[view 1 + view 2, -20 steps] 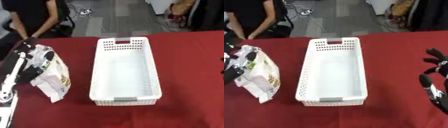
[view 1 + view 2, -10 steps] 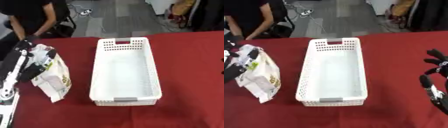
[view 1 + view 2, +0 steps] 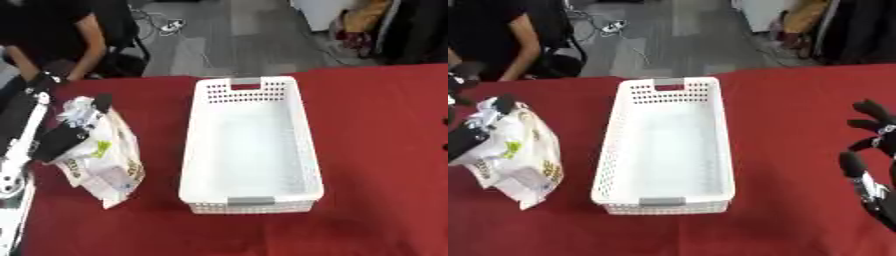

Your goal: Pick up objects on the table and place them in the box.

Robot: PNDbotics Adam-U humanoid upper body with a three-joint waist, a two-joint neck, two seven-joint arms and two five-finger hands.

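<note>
The left hand (image 3: 68,137) pinches the top of the white bag (image 3: 103,161). Right of it stands the white box (image 3: 251,145). The right hand (image 3: 870,165) is spread, idle.

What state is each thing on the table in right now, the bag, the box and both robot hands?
white bag: crumpled, held at its top by the left hand, left of the box.
white box: upright, empty.
left hand: fingers curled on the bag's top.
right hand: open, idle, fingers toward the box, holding nothing.

1 white bag (image 3: 98,157) | 1 white box (image 3: 252,145) | 2 robot hands: left (image 3: 66,140), right (image 3: 872,165)
</note>
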